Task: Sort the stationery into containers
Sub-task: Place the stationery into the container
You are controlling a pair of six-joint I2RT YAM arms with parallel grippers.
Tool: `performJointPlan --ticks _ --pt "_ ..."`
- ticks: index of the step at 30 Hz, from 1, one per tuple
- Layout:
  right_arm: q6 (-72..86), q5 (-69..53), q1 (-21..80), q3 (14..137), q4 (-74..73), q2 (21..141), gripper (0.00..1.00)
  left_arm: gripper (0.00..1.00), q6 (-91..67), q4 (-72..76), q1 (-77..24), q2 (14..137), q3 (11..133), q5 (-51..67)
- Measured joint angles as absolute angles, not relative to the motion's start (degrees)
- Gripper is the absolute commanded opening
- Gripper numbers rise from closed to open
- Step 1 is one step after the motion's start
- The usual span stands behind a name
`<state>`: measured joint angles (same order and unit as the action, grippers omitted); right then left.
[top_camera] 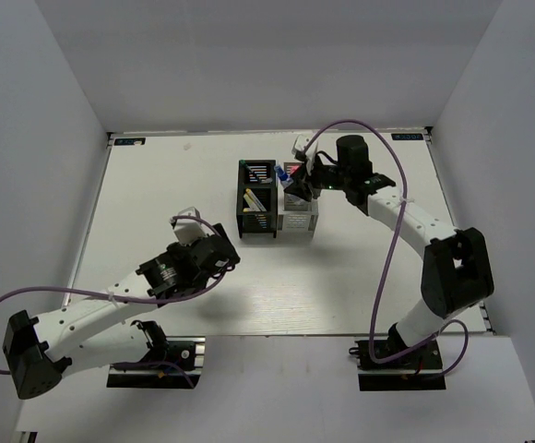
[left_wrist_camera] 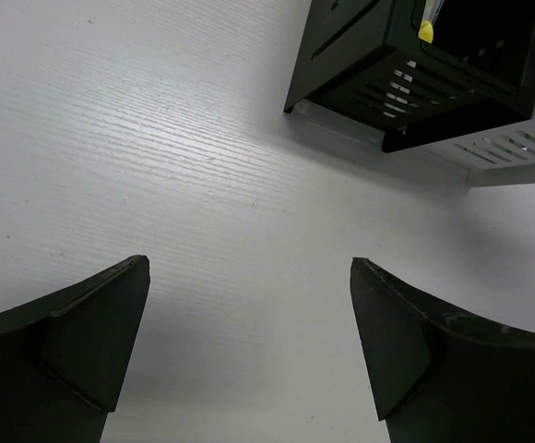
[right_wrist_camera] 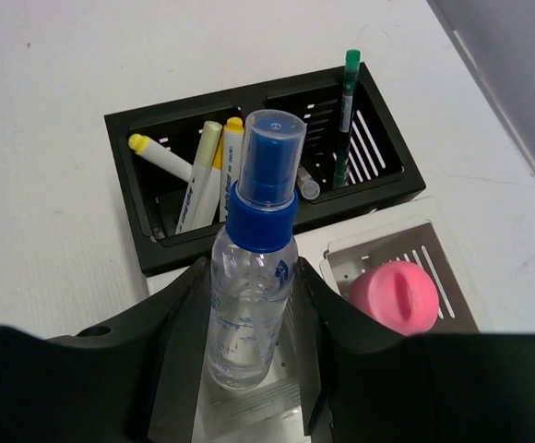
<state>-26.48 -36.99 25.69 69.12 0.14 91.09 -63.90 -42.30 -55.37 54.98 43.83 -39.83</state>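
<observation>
My right gripper (right_wrist_camera: pixel 252 318) is shut on the clear blue-capped bottle (right_wrist_camera: pixel 249 277), held tilted with its base over a silver-white cup (right_wrist_camera: pixel 249 411). The pink cylinder (right_wrist_camera: pixel 395 295) stands in the neighbouring silver-white cup (right_wrist_camera: pixel 433 235). Two black cups (right_wrist_camera: pixel 277 226) to the left hold white pens with yellow tips (right_wrist_camera: pixel 205 180) and a dark green pen (right_wrist_camera: pixel 347 101). In the top view the right gripper (top_camera: pixel 297 185) is over the cup cluster (top_camera: pixel 258 198). My left gripper (left_wrist_camera: pixel 249 268) is open and empty above bare table, short of a black cup (left_wrist_camera: pixel 360 65).
The left arm (top_camera: pixel 184 263) reaches low over the table to the near left of the cluster. A yellow pen tip (left_wrist_camera: pixel 426 31) shows in the black cup, with a silver-white cup (left_wrist_camera: pixel 517 152) beside it. White walls close in the table on three sides.
</observation>
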Motion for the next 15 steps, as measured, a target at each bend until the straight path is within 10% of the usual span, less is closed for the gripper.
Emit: performJointPlan --ticks 3,9,15 --pt "-26.63 -39.11 24.62 69.43 1.08 93.27 0.06 1.0 -63.9 -41.8 -55.37 55.57 43.75 -39.79" --pt "-27.46 -40.53 23.24 69.43 1.54 94.87 0.82 1.0 -63.9 -41.54 -55.37 55.77 43.72 -39.79" --pt "-27.53 -40.73 22.15 69.43 3.09 94.45 0.9 1.0 -63.86 -41.36 -55.37 56.05 43.72 -39.66"
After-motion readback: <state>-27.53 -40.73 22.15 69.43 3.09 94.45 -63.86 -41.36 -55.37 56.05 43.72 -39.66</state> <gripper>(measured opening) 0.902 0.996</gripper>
